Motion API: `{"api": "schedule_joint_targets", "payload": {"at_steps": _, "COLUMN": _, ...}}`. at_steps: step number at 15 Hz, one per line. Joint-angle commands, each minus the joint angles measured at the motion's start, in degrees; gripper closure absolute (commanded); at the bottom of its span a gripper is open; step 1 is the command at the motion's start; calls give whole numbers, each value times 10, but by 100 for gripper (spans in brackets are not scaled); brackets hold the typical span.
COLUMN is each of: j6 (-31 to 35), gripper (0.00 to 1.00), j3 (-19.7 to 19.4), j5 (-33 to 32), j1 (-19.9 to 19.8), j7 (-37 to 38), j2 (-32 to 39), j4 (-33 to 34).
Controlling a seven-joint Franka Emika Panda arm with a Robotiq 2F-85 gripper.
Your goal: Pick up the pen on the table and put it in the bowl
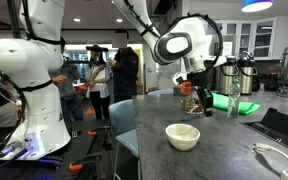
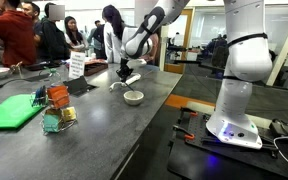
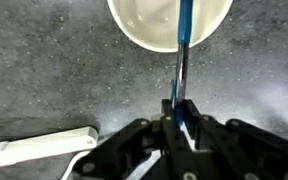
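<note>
- The black two-fingered tool (image 3: 179, 112), at the bottom centre of the wrist view, is clenched on one end of the thin, straight, dark bluish pen (image 3: 182, 60). The rest of the pen juts out ahead, probably so the free end goes in first.
- The pen is lifted off the dark grey speckled counter (image 3: 64, 80). Its far end lies over the small round cream-white bowl (image 3: 144, 20) at the top centre, and it has not been let go.
- Only the wrist view clearly shows the pen and the grip. In both exterior views the pen is at most a thin line.
- In an exterior view the tool (image 2: 127, 76) hangs above the bowl (image 2: 133, 97), apart from it; the wrist view cannot show that height.
- A flat white bar (image 3: 34, 150) lies at the lower left of the wrist view, away from the bowl.
</note>
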Motion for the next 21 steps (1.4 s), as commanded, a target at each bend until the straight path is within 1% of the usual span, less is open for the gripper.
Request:
{"api": "schedule_joint_targets", "payload": {"at_steps": 1, "j6": 31, "gripper": 96, "j3": -14, "j5": -8, "j1": 10, "j7": 20, "j2": 24, "j4": 12}}
{"api": "schedule_joint_targets", "payload": {"at_steps": 6, "j6": 53, "gripper": 96, "j3": -25, "j5": -4, "j1": 16, "j7": 26, "j2": 42, "j4": 15}}
{"api": "schedule_joint_targets", "payload": {"at_steps": 9, "j6": 71, "gripper": 96, "j3": -39, "j5": -9, "j1": 27, "j7": 43, "j2": 37, "j4": 1}}
{"api": "schedule_joint_targets", "payload": {"at_steps": 13, "j6": 88, "gripper": 96, "j3": -45, "j5": -4, "j1": 36, "j7": 52, "j2": 33, "j4": -19}}
{"api": "schedule_joint_targets", "payload": {"at_steps": 21, "j6": 116, "gripper": 96, "j3": -90, "j5": -18, "j1": 80, "j7": 78, "j2": 27, "j4": -57}}
